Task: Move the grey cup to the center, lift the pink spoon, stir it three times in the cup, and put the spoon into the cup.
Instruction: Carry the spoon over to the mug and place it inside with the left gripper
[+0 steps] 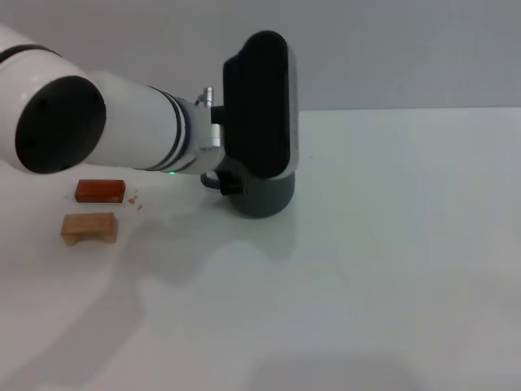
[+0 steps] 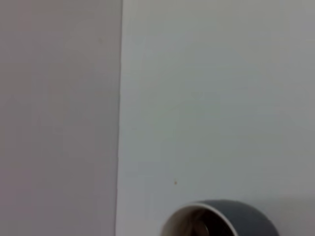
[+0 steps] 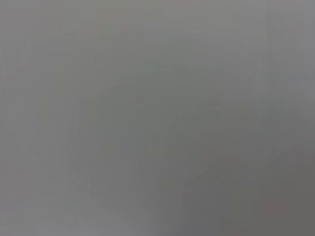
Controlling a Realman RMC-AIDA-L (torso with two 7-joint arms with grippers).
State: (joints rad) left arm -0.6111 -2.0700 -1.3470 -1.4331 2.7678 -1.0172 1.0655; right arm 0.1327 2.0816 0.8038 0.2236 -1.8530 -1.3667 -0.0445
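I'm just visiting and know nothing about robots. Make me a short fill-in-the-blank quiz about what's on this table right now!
1. The left arm's black end reaches over the grey ____.
2. Near the table's left edge lie ____ small wooden blocks.
3. The red-brown block lies ____ from the robot than the tan block.
4. The cup stands on a ____ table.

Missing words: cup; two; farther; white

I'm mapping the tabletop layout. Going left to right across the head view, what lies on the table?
Tan wooden block and, just behind it, red-brown block → grey cup, its top hidden behind the left arm's wrist housing. The pink spoon is not visible.
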